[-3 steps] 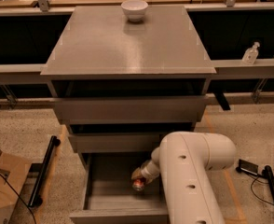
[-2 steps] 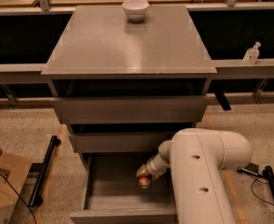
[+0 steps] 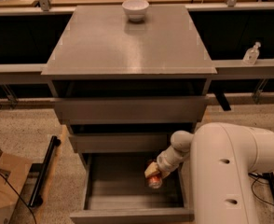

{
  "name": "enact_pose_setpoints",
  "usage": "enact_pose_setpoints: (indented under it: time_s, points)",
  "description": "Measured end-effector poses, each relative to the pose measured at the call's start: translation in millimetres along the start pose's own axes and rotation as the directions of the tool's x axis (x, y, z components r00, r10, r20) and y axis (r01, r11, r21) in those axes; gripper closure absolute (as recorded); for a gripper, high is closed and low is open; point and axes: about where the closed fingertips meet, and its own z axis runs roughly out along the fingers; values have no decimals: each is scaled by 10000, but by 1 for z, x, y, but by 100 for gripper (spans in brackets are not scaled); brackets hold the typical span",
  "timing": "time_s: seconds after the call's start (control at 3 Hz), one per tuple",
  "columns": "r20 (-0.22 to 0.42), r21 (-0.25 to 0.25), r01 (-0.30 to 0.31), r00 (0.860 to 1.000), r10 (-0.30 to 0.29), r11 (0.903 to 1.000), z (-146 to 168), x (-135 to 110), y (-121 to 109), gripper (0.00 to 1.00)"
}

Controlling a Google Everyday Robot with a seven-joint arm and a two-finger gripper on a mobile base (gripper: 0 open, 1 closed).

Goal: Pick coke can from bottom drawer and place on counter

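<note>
At the far left, on the speckled floor, stands a brown cardboard box (image 3: 4, 181), and just beside it lies a long black bar (image 3: 44, 171). Next comes the grey cabinet. Its counter (image 3: 127, 45) is flat and a little shiny, and a white bowl (image 3: 135, 9) stands at its far edge, near the middle. Below the counter the top drawer (image 3: 130, 110) and the middle drawer (image 3: 120, 143) are each pulled out a little. The bottom drawer (image 3: 118, 192) is pulled out far, so that its inside is visible from above.

Over the right part of this drawer is the gripper (image 3: 152, 171), which reaches in from the right side. Its jaws are clamped on the coke can (image 3: 155, 182); the red can hangs at the tip of the gripper, inside the outline of the drawer. The thick white arm (image 3: 230, 171) fills the lower right corner. Further right, on a ledge behind the cabinet, stands a small clear bottle (image 3: 251, 54).
</note>
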Motion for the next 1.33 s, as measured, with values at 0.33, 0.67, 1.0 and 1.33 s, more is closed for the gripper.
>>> enact_pose_setpoints:
  time_s: [0.33,0.67,1.0,1.33]
  points:
    - [5,323,438,9990,-439,9985,-60,37,5,100]
    - [293,631,610,9976,-629,9961,-107,63,13,100]
    - [329,661,676,9970,-699,9955,-111,62,17,100]
    - [0,775,740,9972,-742,9942,-109,62,19,100]
